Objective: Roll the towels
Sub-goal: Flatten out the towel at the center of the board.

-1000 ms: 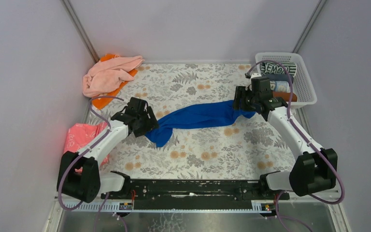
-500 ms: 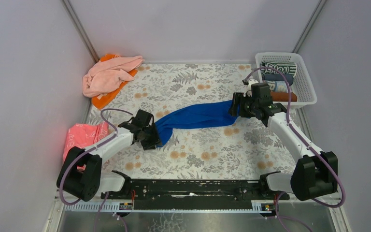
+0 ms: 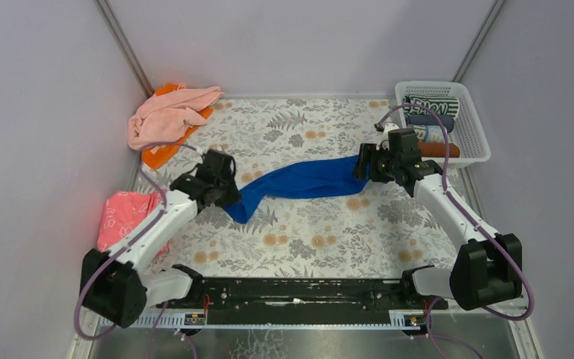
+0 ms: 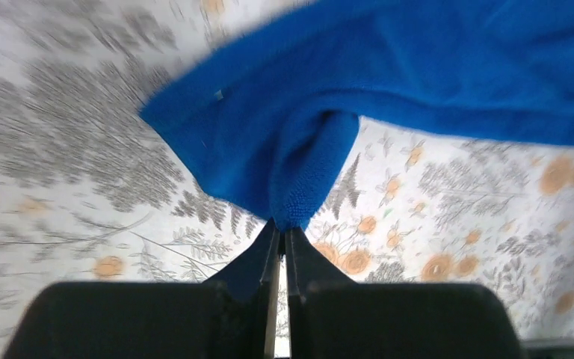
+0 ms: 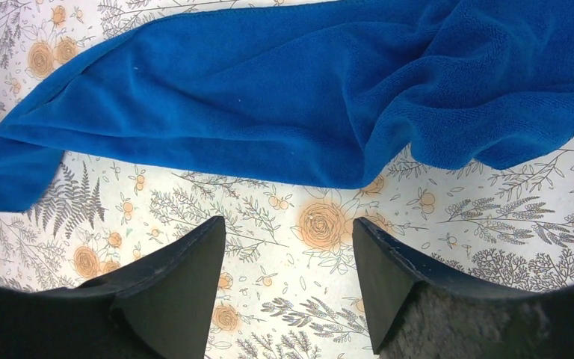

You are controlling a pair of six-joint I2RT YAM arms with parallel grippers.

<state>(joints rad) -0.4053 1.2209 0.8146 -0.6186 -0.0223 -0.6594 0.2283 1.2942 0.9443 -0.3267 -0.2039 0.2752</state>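
Royal blue towel, long crumpled band across floral mat.

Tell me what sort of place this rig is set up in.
Probably a robot test cell rather than a home: plain panel walls box in a floral-covered table, and rolled towels sit in a white basket at its far right corner.

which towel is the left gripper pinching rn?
The royal blue towel, stretched across the middle: the left gripper is shut on its end. The pale pink towel and orange towel sit piled far-left, untouched.
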